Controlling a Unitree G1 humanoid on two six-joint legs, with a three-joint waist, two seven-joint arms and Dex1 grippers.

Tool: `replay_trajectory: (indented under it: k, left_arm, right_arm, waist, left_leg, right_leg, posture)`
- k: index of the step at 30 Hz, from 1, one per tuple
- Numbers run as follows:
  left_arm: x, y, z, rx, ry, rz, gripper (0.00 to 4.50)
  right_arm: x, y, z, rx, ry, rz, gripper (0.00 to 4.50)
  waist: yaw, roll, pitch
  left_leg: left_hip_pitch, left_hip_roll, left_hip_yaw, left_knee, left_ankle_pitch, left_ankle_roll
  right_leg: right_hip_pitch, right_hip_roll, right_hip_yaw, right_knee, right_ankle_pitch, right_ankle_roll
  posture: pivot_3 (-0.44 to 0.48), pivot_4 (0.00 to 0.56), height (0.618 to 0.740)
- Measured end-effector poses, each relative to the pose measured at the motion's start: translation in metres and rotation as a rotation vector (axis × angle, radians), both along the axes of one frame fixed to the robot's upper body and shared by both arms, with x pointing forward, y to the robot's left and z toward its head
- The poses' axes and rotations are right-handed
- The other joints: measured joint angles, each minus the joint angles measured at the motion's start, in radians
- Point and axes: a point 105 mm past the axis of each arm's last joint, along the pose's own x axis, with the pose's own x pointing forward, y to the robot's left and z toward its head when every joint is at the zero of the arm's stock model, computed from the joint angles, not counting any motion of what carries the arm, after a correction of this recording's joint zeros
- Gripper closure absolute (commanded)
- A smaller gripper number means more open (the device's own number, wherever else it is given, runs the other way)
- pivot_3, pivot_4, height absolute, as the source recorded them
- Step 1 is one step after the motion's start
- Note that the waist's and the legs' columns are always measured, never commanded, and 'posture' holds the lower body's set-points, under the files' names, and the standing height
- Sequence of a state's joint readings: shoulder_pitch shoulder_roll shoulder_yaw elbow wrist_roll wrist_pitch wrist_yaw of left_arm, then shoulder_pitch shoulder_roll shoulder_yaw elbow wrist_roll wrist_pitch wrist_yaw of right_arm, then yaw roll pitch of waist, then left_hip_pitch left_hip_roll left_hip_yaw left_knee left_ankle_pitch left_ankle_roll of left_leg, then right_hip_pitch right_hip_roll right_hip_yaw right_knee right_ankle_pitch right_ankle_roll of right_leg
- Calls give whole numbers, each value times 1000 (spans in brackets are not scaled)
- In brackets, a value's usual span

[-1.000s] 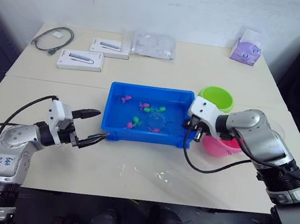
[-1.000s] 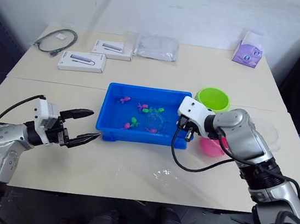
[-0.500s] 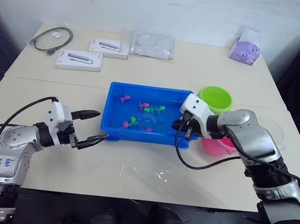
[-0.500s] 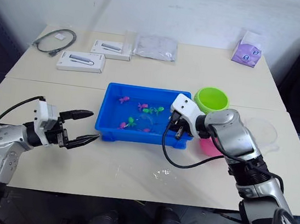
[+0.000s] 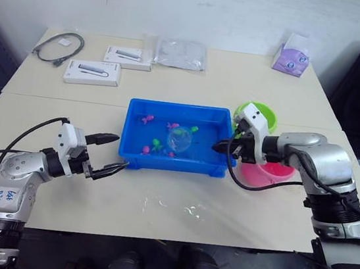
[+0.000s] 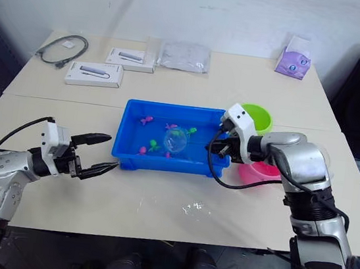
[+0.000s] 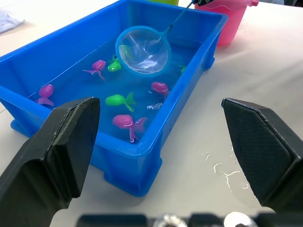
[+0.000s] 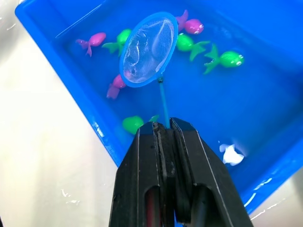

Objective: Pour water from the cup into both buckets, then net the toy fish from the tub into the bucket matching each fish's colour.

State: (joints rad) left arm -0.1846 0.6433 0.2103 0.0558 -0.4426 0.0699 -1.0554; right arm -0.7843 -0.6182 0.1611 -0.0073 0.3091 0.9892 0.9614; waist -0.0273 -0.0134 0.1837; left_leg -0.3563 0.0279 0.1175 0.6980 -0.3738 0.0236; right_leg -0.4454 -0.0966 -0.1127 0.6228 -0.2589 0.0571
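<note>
Now, with my right gripper (image 8: pixel 163 126) pinching the net (image 8: pixel 147 48) by its stick above the tub (image 5: pixel 135 158), whose fish (image 8: pixel 228 59) lie beneath the hoop, I should dip under one fish and lift level; my left gripper (image 5: pixel 112 155) waits spread beside the tub.

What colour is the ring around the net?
The net's ring is blue, like the tub; the right wrist view shows it best.

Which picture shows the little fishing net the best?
The right wrist view: the net shows whole, hoop and stick, over the fish. The left wrist view shows its hoop closely too; in both eye views it is just a small pale circle.
</note>
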Motion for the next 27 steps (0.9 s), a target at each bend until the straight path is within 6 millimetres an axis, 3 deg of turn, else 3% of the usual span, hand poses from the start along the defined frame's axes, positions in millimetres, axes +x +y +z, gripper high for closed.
replay_trajectory:
  k: [9,14,27]
  left_arm:
    - [1,4,-4,11,2,3,75]
    - [1,4,-4,15,2,2,75]
    - [1,4,-4,20,1,3,75]
  right_arm:
    - [1,12,-18,-153,-139,68,4500]
    - [6,23,-16,-114,-174,71,4500]
    - [25,17,-4,-98,-295,-2,4500]
  waist:
    - [-1,0,0]
    - [-1,0,0]
    - [-1,0,0]
  left_leg:
    - [0,0,0,0,0,0]
    - [0,0,0,0,0,0]
    - [0,0,0,0,0,0]
  right_leg:
    - [-1,0,0,0,0,0]
    - [-1,0,0,0,0,0]
    - [-1,0,0,0,0,0]
  posture:
    - [0,150,740]
    - [0,150,740]
    - [0,150,740]
